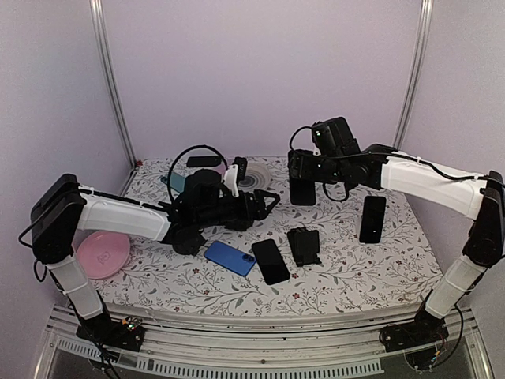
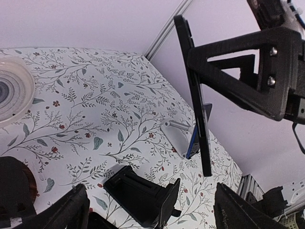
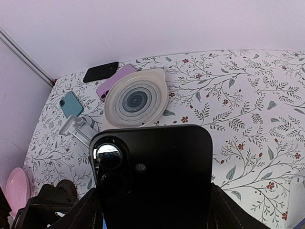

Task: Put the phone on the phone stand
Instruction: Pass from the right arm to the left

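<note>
My right gripper point(image 1: 302, 183) is shut on a black phone point(image 1: 302, 193) and holds it upright above the table, behind the black phone stand point(image 1: 304, 245). In the right wrist view the phone's back and camera lenses point(image 3: 152, 176) fill the space between my fingers point(image 3: 224, 214). In the left wrist view the phone point(image 2: 193, 95) shows edge-on, hanging above and beyond the stand point(image 2: 140, 193). My left gripper point(image 1: 268, 204) is open and empty, left of the held phone; its jaws stand wide apart either side of the stand, short of it.
A blue phone point(image 1: 230, 257) and a black phone point(image 1: 271, 260) lie flat left of the stand. Another phone point(image 1: 372, 219) leans on a silver stand point(image 2: 176, 136) at the right. A swirl plate point(image 3: 136, 98), several phones point(image 3: 71, 104) and a white stand point(image 3: 78, 128) are at the back. A pink plate point(image 1: 102, 253) is at the left.
</note>
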`<action>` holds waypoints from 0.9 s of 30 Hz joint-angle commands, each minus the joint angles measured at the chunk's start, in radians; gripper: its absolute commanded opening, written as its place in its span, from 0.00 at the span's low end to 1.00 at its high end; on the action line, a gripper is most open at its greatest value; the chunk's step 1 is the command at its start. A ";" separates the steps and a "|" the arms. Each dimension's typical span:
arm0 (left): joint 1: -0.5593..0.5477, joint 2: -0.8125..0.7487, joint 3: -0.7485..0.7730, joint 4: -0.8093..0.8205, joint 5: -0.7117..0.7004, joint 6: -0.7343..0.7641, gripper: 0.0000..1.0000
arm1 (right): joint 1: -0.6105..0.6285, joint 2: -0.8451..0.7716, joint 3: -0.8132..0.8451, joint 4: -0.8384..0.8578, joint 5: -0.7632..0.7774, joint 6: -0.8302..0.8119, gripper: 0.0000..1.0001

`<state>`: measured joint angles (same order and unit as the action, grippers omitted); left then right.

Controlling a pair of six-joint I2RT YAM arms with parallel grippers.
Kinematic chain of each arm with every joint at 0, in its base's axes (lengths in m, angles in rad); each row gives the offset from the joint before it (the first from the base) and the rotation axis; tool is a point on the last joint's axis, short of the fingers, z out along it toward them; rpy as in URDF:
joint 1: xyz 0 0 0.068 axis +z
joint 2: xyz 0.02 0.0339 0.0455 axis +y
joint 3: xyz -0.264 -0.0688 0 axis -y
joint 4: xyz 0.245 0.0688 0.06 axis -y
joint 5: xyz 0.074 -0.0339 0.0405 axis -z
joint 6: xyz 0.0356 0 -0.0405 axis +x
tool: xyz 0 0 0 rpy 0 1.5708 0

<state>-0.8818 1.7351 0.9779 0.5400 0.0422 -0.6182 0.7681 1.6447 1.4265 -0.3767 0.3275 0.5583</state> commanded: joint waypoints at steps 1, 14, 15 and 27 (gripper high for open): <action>-0.012 -0.001 -0.002 0.032 0.014 -0.004 0.91 | 0.015 -0.051 -0.002 0.065 -0.017 0.001 0.56; -0.015 0.018 0.024 0.039 0.054 -0.016 0.89 | 0.048 -0.042 -0.007 0.091 -0.031 0.012 0.55; -0.014 0.019 0.025 0.039 0.055 -0.018 0.89 | 0.049 -0.041 -0.006 0.092 -0.030 0.012 0.55; -0.023 0.061 0.093 0.018 0.095 -0.006 0.85 | 0.075 -0.037 0.001 0.110 -0.038 0.011 0.55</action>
<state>-0.8890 1.7737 1.0237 0.5484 0.1059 -0.6331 0.8242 1.6413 1.4193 -0.3290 0.2981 0.5606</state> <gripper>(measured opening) 0.859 0.708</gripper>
